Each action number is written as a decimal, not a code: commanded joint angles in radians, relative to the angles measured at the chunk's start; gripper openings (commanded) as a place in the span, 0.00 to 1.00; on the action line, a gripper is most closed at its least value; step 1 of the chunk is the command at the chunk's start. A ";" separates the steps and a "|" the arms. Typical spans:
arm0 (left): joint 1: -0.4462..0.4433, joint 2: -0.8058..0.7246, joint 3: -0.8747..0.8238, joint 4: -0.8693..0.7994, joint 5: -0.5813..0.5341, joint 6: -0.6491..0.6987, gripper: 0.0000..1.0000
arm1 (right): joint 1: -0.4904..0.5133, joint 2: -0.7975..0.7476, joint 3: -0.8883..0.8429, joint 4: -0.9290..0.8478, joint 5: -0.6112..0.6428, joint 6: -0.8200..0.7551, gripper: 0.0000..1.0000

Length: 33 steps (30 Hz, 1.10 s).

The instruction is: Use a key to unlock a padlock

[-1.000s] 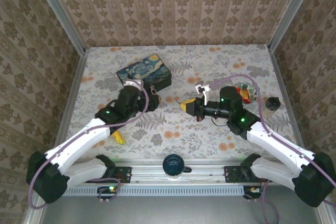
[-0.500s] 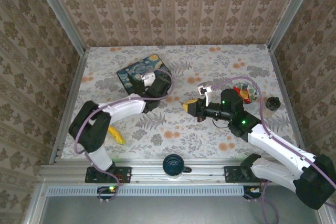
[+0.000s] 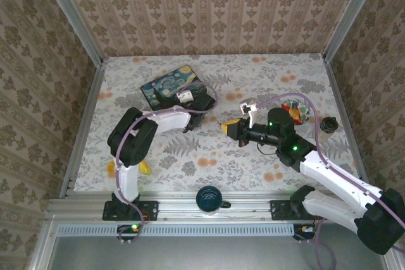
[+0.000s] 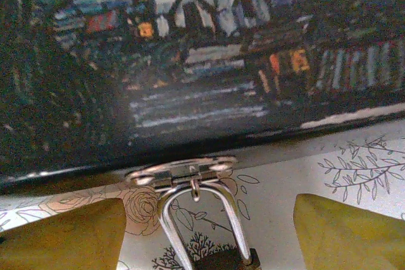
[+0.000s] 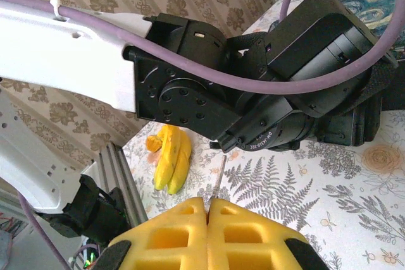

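1. The padlock (image 4: 224, 262) has a small brass body and a thin, bright silvery shackle. The bow of the shackle hooks through a small link under the metal latch (image 4: 182, 172) of the blue painted tin box (image 4: 209, 61).
2. Location: the padlock hangs from the latch, right against the box's near wall. The box sits toward the far-left corner of the table.
3. The bottom of the left wrist view cuts off the brass body, so the keyhole cannot be made out.
4. The left gripper (image 4: 209, 222) has its yellow fingers (image 4: 69, 235) apart. One stands on each side of the shackle, and neither touches it.
5. Seen from above, the left gripper sits over the box's near-right corner and hides the padlock beneath it.
6. The key (image 5: 218, 170) shows as a thin silvery shank sticking out from the right gripper (image 5: 207, 210). The gripper's yellow pads are pressed together on the key.
7. The key's head is buried between the pads, and its teeth are too fine to read.
8. The right gripper hangs over the middle of the table, well apart from the box, with its tip pointing toward the left arm (image 5: 253, 93).
9. The key's tip appears to be clear of the left arm's black housing, though the angle makes this hard to judge.
10. A banana (image 5: 169, 159) lies toward the near-left corner of the table. A dark mug (image 3: 213, 198) stands at the middle of the near edge.
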 commanded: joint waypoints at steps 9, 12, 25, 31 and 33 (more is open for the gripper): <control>-0.011 0.045 -0.006 0.005 0.038 -0.040 0.64 | -0.008 -0.001 -0.007 0.026 0.001 0.016 0.00; -0.018 0.052 -0.013 0.011 0.052 -0.045 0.60 | -0.009 -0.001 -0.004 0.023 -0.002 0.015 0.00; -0.012 0.024 -0.082 0.105 0.098 -0.002 0.06 | -0.020 -0.003 -0.007 0.005 0.016 0.013 0.00; -0.016 -0.027 -0.146 0.187 0.173 0.047 0.00 | -0.024 -0.025 -0.049 -0.017 0.075 0.017 0.00; -0.025 -0.038 -0.157 0.201 0.194 0.055 0.00 | -0.024 -0.029 -0.071 -0.014 0.092 0.024 0.00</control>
